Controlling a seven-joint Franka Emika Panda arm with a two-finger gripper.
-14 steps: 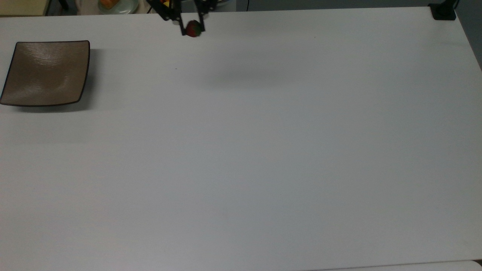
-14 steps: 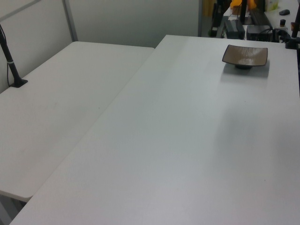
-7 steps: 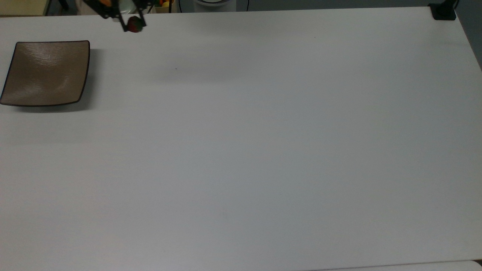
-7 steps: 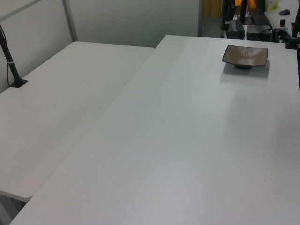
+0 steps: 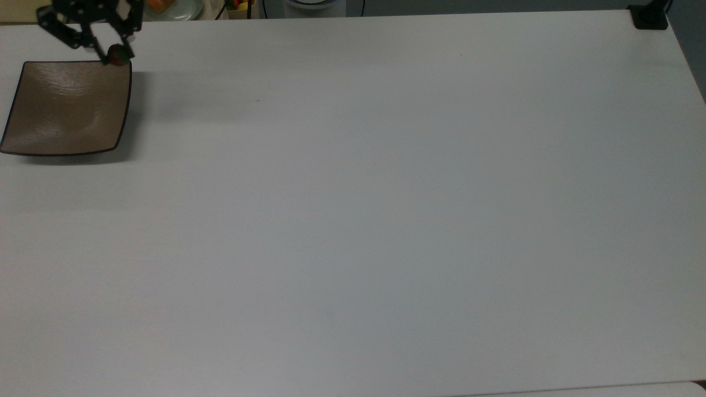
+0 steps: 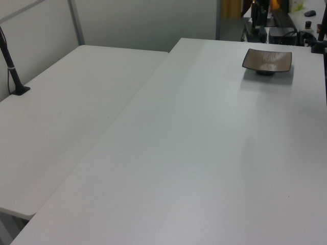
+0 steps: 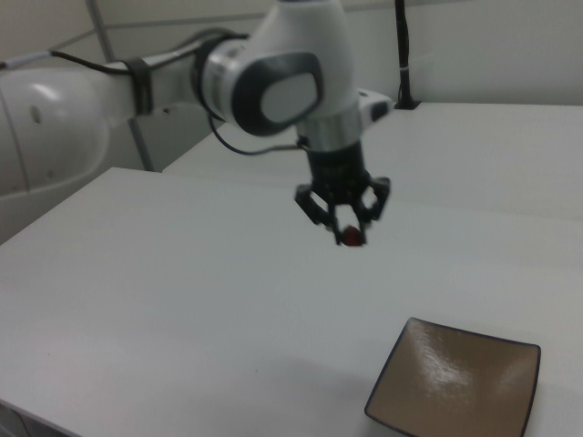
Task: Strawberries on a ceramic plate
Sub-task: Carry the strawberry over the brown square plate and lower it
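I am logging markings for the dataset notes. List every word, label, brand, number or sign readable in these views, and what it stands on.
No readable text in these views.
ceramic plate: plain glossy surface, no mark.
Arm above the gripper, which holds the strawberry: white and grey shell, no legible label.
White table: bare, unmarked.
Clutter behind the table's far edge: too blurred to read.
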